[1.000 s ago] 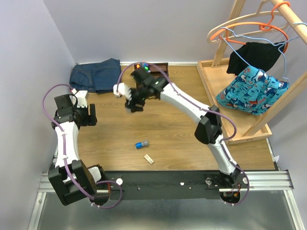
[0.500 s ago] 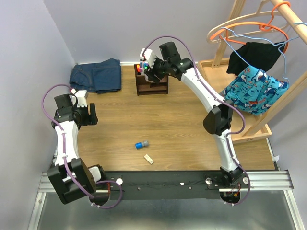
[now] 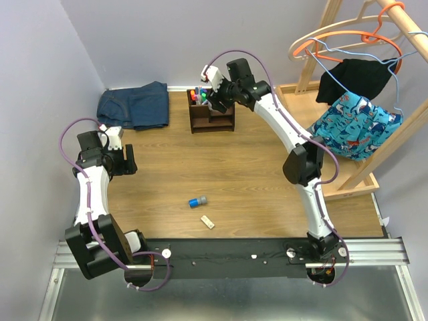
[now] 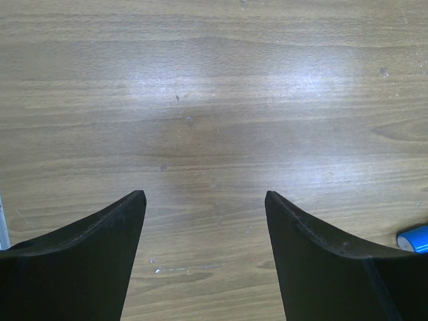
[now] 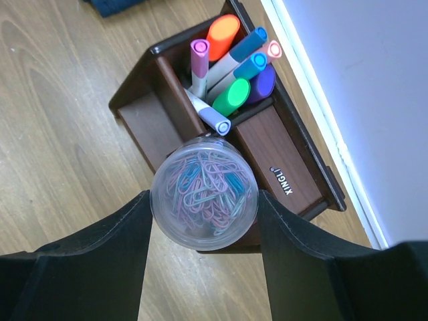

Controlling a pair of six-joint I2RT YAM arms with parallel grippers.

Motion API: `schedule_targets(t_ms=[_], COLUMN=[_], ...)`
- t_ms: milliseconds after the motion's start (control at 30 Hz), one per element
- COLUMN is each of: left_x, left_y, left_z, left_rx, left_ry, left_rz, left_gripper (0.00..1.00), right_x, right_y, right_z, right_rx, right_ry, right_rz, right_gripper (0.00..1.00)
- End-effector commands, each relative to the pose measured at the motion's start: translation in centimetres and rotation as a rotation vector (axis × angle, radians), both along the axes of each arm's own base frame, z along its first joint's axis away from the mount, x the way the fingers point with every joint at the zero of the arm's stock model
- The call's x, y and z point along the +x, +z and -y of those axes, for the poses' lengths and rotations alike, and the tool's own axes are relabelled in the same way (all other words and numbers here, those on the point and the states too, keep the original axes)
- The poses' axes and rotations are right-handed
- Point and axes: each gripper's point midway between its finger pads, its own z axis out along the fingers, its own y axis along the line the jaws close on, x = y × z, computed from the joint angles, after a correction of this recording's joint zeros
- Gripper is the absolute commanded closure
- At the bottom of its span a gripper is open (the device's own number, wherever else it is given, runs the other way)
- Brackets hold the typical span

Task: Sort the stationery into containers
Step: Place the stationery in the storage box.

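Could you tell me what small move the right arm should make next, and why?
Probably lower the tub straight down onto a low open shelf of the organiser. The right fingers grip it just above the organiser, and markers already crowd the tall end.

Pale wood-grain table, smooth, with a soft satin glare. Dark brown wooden organiser, smooth and faintly glossy. Clear round tub of glossy see-through plastic, full of pastel-coated paper clips. Shiny plastic caps on the markers. Matt black plastic on the fingers of the left gripper. Blue denim cloth at far left. Dull grey metal rail along the near edge.
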Motion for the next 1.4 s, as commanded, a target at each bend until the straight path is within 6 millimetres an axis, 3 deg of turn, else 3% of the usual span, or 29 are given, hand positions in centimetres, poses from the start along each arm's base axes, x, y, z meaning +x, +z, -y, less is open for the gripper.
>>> schedule_targets(t_ms=[0, 300, 633, 800, 1033, 1367], left_x=[1.0, 1.0, 1.2, 1.2, 1.0, 0.9], left_y=[1.1, 0.5, 0.0, 0.0, -0.2, -0.3], left_z=[-0.1, -0.1, 0.0, 0.2, 0.2, 0.1], left_rx=[-0.012, -0.016, -0.034, -0.042, -0.038, -0.033], left_ry=[-0.004, -0.002, 0.001, 0.000, 0.002, -0.002], left_rz=[0.045, 0.034, 0.024, 0.026, 0.023, 0.017], left_gripper=[0.19, 0.19, 0.19, 0.19, 0.18, 0.18], right_x=[2.1, 2.9, 2.2, 2.2, 2.0, 3.1], right_y=[-0.7, -1.3, 1.0, 0.9, -0.8, -2.0], right_z=[0.2, 0.9, 2.1, 2.2, 2.3, 1.5], right_rx=[-0.004, -0.014, 0.022, 0.019, -0.003, 0.011], right_ry=[-0.040, -0.061, -0.078, -0.080, -0.077, -0.074], right_rz=[0.041, 0.048, 0.040, 0.037, 0.003, 0.009], right_gripper=[0.38, 0.38, 0.39, 0.40, 0.40, 0.40])
